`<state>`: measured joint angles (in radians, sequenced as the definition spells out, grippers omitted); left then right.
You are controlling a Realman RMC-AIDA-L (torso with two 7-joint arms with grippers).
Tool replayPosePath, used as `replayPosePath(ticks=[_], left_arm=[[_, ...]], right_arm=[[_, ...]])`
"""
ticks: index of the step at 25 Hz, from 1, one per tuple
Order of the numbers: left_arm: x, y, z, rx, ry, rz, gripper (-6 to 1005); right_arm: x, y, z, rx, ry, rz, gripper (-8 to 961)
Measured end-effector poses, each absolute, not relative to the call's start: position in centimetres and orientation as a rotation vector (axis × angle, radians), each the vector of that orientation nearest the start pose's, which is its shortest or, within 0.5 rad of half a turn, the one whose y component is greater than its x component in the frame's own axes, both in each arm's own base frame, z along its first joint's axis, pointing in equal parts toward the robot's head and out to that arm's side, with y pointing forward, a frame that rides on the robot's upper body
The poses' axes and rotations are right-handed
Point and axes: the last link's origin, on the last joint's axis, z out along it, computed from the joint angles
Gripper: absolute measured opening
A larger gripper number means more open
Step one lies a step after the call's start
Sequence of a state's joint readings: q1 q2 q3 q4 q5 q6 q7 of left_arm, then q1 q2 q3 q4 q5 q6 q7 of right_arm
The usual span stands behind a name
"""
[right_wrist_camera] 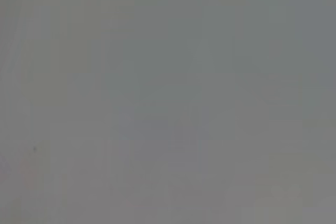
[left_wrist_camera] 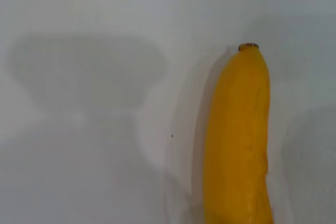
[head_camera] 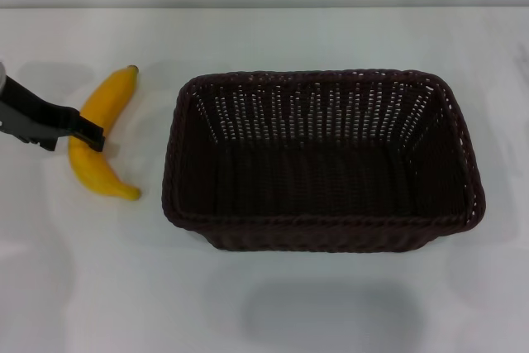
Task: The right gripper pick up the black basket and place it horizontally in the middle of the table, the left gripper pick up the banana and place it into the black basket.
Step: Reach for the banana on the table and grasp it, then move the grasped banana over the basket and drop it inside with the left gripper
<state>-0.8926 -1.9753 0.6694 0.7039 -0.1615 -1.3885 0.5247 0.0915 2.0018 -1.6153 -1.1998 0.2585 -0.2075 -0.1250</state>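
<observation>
The black basket stands upright and lengthwise across the middle of the white table, and it is empty. The banana lies on the table just left of the basket, curved, with its dark tip pointing away. It also shows in the left wrist view, lying on the white surface. My left gripper reaches in from the left edge, and its black tip sits over the middle of the banana. My right gripper is out of view, and the right wrist view shows only a plain grey surface.
The white table runs to a pale back wall at the top of the head view. Soft shadows lie on the table in front of the basket and near the left arm.
</observation>
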Motion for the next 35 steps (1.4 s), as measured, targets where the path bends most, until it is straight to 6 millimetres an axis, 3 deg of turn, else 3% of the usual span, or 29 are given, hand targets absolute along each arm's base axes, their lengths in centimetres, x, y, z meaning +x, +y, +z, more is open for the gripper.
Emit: replayPosePath(ticks=[17, 26, 28, 31, 35], left_arm=[[-27.8, 41.4, 4.4, -2.055, -1.583, 0.434, 781], [-27.4, 41.8, 4.5, -2.064, -1.530, 0.413, 559], [-27.2, 42.1, 5.3, -2.044, -1.508, 0.378, 526], [-26.0, 42.8, 8.0, -2.011, -1.455, 0.272, 517], [-21.6, 43.1, 12.5, -2.085, -1.299, 0.102, 532]], right_arm=[[28.3, 37.2, 8.1, -1.591, 0.468, 0.358, 722], [28.3, 37.0, 8.1, -1.592, 0.470, 0.355, 722], [28.4, 37.0, 8.1, -1.591, 0.471, 0.354, 722], [28.5, 36.9, 8.3, -1.586, 0.473, 0.353, 722], [28.6, 36.8, 8.7, -1.575, 0.473, 0.354, 722]])
